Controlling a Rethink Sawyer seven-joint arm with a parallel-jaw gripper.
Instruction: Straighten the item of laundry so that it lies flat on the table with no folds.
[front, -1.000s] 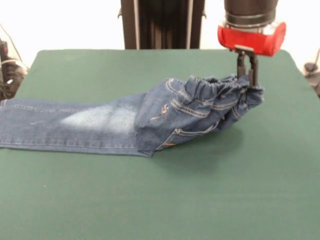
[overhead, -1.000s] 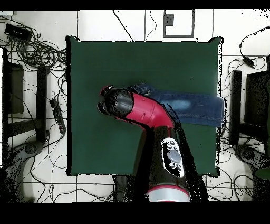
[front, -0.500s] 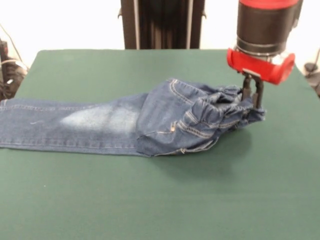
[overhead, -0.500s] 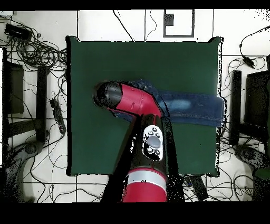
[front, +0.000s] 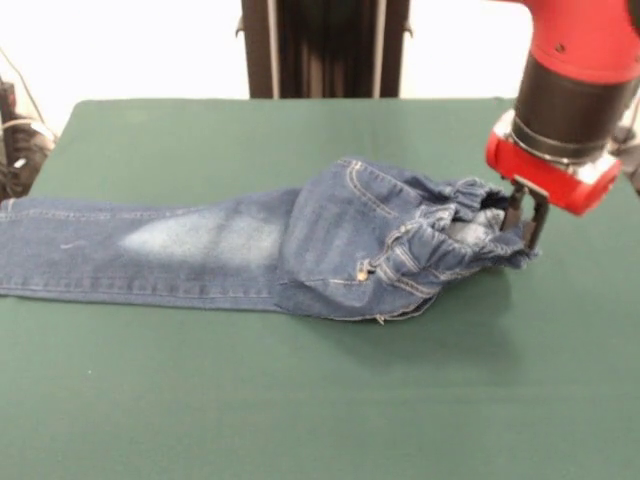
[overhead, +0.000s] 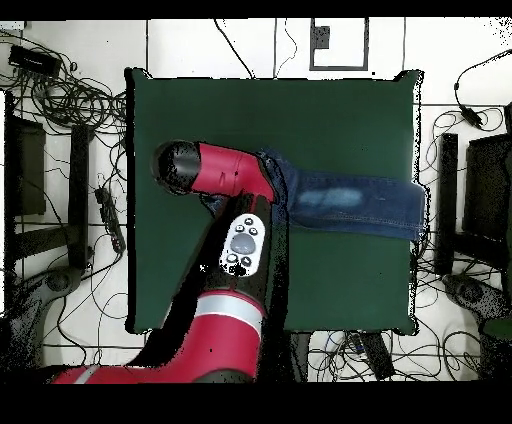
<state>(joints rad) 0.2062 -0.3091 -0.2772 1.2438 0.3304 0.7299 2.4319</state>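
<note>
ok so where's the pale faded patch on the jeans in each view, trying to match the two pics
Front view: the pale faded patch lies left of centre, on the flat leg of the jeans.
Overhead view: the same patch sits right of centre, just right of the red arm.
Shared landmark: the gripper clamps the bunched waistband end of the jeans, at the right in the front view and under the arm's head at the left in the overhead view.

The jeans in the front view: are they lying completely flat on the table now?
No, the jeans bunch up at the waistband, which the gripper pinches.
</note>
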